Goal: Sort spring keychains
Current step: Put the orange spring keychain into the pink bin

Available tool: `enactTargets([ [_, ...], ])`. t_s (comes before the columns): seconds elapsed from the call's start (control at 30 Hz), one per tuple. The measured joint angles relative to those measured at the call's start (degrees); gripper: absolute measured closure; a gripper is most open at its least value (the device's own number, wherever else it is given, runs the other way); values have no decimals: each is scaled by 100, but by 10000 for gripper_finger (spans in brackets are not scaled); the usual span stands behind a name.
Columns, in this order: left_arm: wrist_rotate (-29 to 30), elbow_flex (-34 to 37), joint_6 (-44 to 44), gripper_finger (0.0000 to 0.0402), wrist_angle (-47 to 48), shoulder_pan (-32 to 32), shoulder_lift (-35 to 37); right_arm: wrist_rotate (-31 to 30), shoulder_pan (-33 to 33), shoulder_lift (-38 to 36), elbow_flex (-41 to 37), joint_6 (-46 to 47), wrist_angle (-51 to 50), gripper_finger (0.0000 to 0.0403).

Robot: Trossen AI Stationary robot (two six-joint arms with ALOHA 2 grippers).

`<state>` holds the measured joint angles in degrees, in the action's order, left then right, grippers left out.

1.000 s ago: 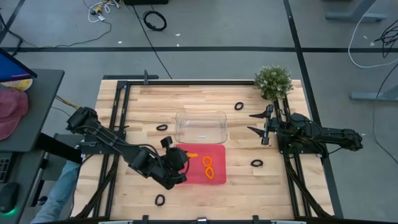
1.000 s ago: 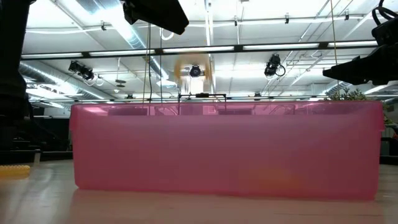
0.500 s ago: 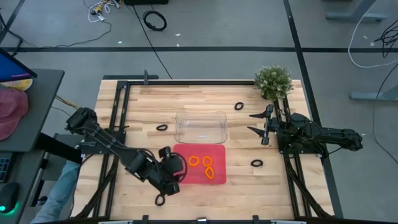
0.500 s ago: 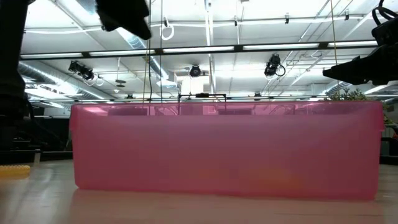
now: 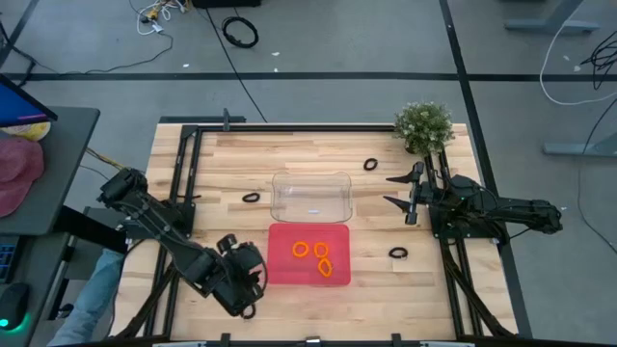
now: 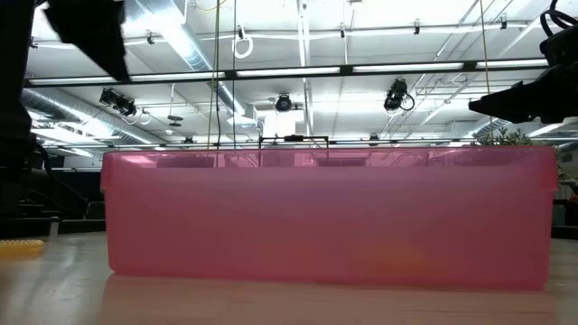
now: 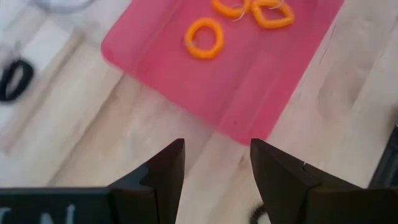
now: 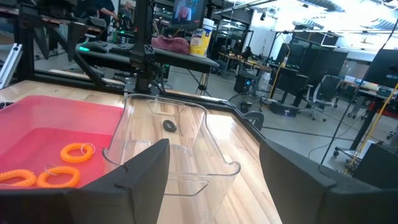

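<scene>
1. Overhead, I see three orange spring keychains (image 5: 319, 255) lying in the red tray (image 5: 289, 270) on the counter (image 5: 299, 154).
2. My left gripper (image 5: 249, 284), fingers apart and empty, hovers beside the tray's left edge, near a black keychain (image 5: 248, 311).
3. More black keychains (image 5: 398, 253) lie scattered around.
4. My right gripper (image 5: 397, 191), open, waits beside the clear bin (image 5: 310, 196).

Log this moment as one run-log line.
left gripper: open, empty, beside red tray | right gripper: open, waiting by clear bin | three orange keychains in tray | black keychains on table
</scene>
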<state>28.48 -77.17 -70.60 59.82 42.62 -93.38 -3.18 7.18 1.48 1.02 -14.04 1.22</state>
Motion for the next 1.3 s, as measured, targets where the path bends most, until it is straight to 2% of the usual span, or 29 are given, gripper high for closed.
enactTargets([
  [0.27,-6,-7,-1674,224,620,452,-32,0,0,0,0,-1,1,149],
  [0.37,-118,-5,-2056,231,895,599,-166,2,0,-2,0,0,-1,149],
  [0.53,-519,-4,-2359,240,1175,657,-431,1,1,-1,0,-1,1,149],
  [0.7,-533,-4,-2386,241,1298,566,-621,1,1,-1,0,0,1,149],
  [0.93,-672,-2,-2931,241,1707,435,-810,0,0,-2,0,0,1,149],
  [1.13,-581,14,-3350,241,1685,518,-804,0,0,-2,0,-2,1,149],
  [1.23,-652,302,-3511,241,1582,528,-802,2,2,-2,0,0,1,149],
  [1.3,-932,611,-3605,241,1477,526,-796,1,1,-1,0,0,1,149],
])
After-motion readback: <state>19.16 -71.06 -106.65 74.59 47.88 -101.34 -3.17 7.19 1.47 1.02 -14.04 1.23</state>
